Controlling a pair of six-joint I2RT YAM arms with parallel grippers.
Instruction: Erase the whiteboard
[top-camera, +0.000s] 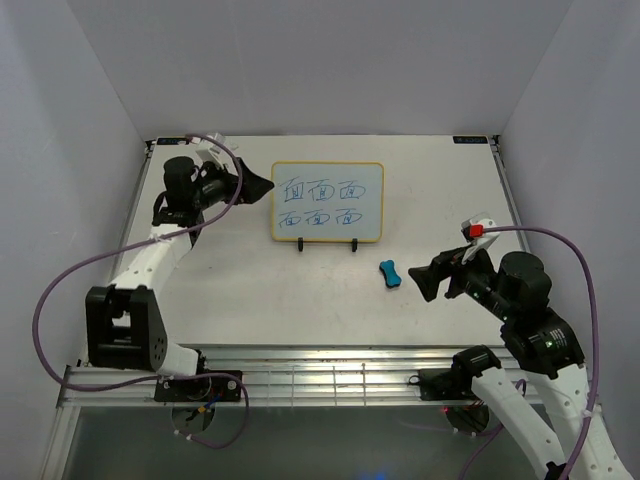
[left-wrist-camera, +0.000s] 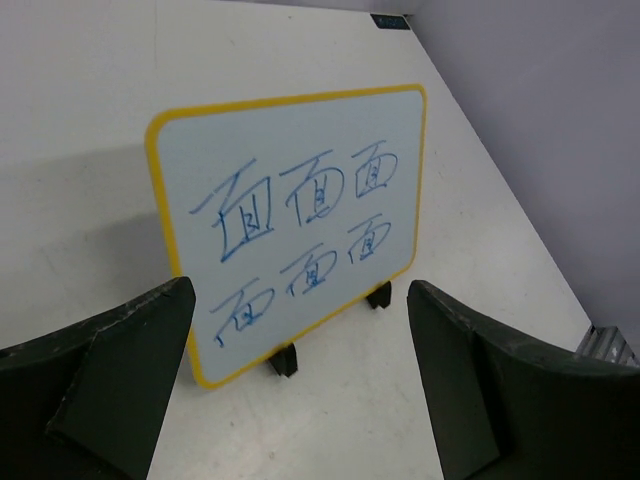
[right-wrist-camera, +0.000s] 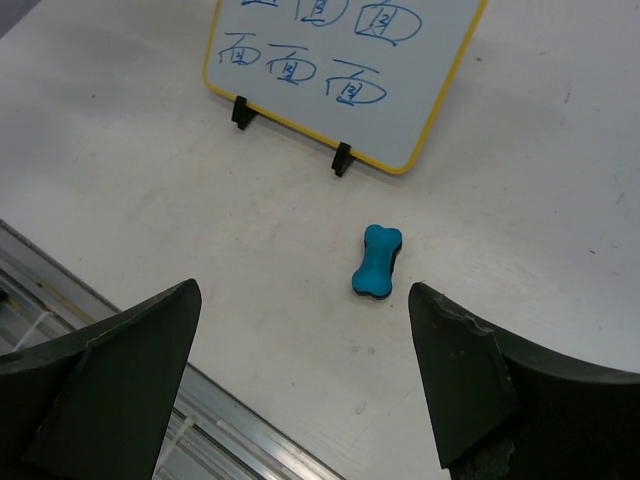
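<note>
The whiteboard (top-camera: 327, 202), white with a yellow frame and two rows of blue handwritten marks, stands on a black easel at the table's middle back. It also shows in the left wrist view (left-wrist-camera: 290, 225) and the right wrist view (right-wrist-camera: 340, 70). The blue bone-shaped eraser (top-camera: 390, 273) lies flat on the table in front of the board's right corner, also in the right wrist view (right-wrist-camera: 376, 261). My left gripper (top-camera: 262, 186) is open and empty, just left of the board. My right gripper (top-camera: 425, 280) is open and empty, just right of the eraser.
The black easel feet (top-camera: 325, 245) stick out under the board. A metal rail (top-camera: 330, 375) runs along the table's near edge. White walls close the table at the back and both sides.
</note>
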